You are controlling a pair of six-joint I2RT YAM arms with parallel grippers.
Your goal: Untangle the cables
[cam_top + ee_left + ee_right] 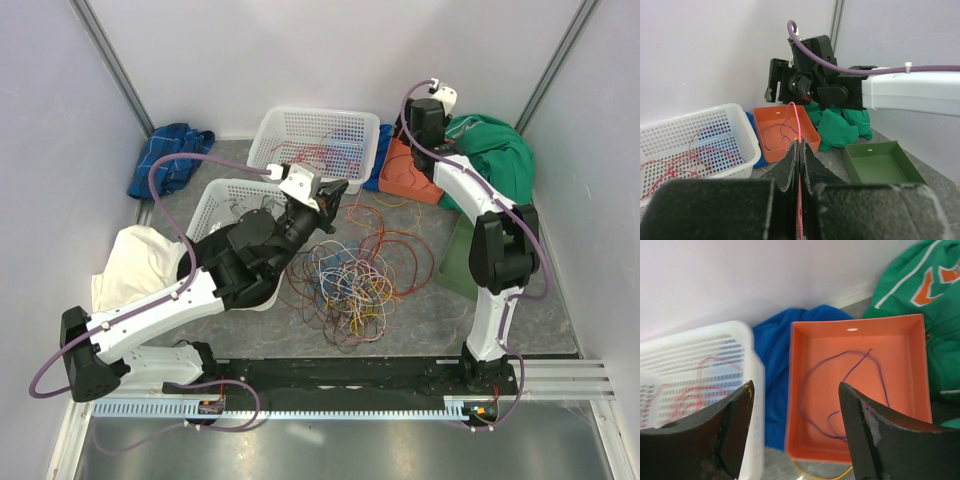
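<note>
Cables [350,275] mostly sit in one big multicolour tangle mid-desk, a bit toward the near edge. Left gripper [799,145] is just beyond it on the far side, fingers pinched tight on a single pink strand [796,120] that loops up out of them. Right gripper [795,390] hangs over the orange tray [900,370] near the far right corner, fingers spread wide, nothing between them. A purple strand [810,375] lies in that tray, and red strands [675,167] lie in the white basket [715,111] beside it.
</note>
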